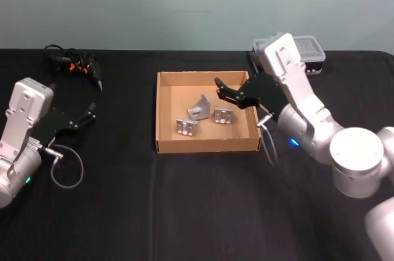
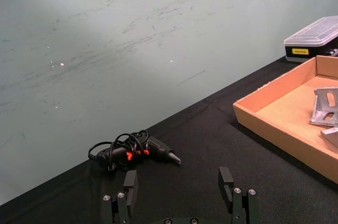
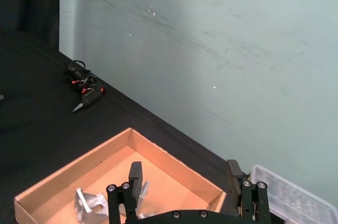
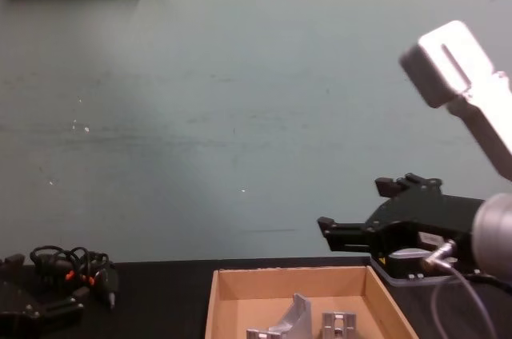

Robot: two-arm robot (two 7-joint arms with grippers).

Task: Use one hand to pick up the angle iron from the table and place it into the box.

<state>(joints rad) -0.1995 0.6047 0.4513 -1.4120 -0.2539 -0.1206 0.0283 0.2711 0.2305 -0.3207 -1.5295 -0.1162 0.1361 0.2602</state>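
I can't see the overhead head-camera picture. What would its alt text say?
A brown cardboard box on a black table holds three angle irons. The right gripper hangs open above the box's right side; the left gripper rests open at far left, near a corded tool.

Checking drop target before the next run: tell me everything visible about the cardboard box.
The box is a shallow open tray of plain brown cardboard with low walls, sitting flat on the black table near its middle. Inside lie three grey metal angle irons, one propped up, two lower beside it. The right pincer hangs open above its far right corner, not touching it. A clear-lidded plastic case stands beyond that corner.
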